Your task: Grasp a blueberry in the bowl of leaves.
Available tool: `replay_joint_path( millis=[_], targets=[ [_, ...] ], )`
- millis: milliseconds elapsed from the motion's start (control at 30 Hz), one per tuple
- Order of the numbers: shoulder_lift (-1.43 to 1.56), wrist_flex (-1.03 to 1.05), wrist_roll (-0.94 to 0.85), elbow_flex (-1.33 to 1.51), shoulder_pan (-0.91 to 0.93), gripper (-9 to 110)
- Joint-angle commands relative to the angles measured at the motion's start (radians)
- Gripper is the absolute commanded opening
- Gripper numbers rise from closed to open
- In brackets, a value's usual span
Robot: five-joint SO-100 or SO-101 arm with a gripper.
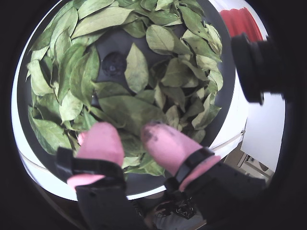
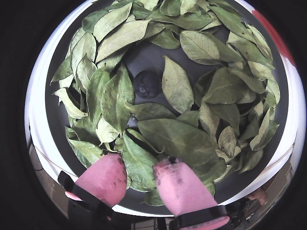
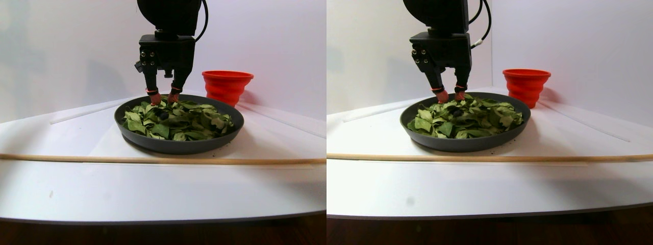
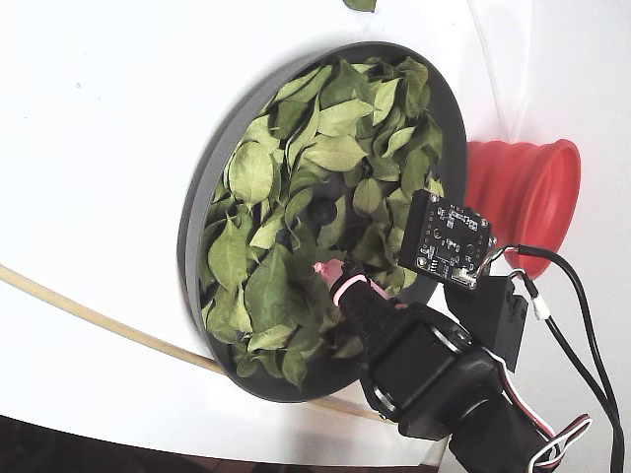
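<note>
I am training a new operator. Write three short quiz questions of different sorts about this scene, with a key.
1. True or false: the gripper already holds the blueberry.
2. Multiple choice: in the stereo pair view, where is the red ribbed cup? A) inside the bowl B) behind the bowl, to its right C) in front of the wooden stick
3. Fill in: the blueberry lies on bare bowl floor, ringed by ____.

Key: 1 false, the pink fingertips stand apart over leaves, short of the berry; 2 B; 3 leaves.
</note>
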Motion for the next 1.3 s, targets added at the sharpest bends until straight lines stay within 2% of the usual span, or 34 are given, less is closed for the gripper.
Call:
replay_joint_path(
  millis=[0,1267],
  targets=[
    [0.018,-0.018,-0.011,-0.003,0.009,11],
    [-0.08,-0.074,-0.003,-0.086,-0.008,13]
  ],
)
